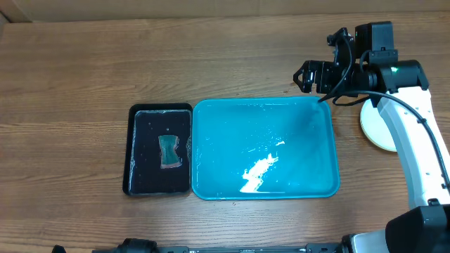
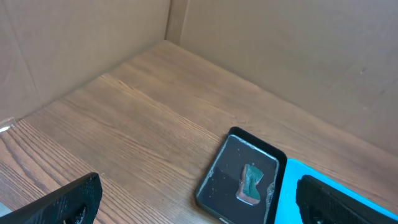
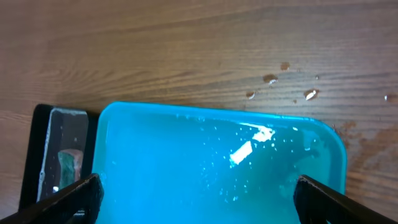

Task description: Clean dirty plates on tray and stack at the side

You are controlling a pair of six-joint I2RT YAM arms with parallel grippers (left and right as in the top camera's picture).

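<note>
The cyan tray point(image 1: 232, 133) lies mid-surface point(image 1: 105, 63), wet with droplets. The right pincer point(image 1: 302, 76) hovers just past its far right corner, fingers point(image 3: 68, 199) spread wide and holding nothing, and the tray fills the wrist view beneath them. The plates point(image 1: 373, 130) sit off the tray on its right, near that pincer and partly under the arm (their number cannot be told). The left pincer point(image 2: 199, 208) is likewise wide apart and holds nothing; the black tray point(image 1: 140, 161) with its sponge point(image 1: 169, 152) lies ahead of it, touching the cyan tray's left edge.
</note>
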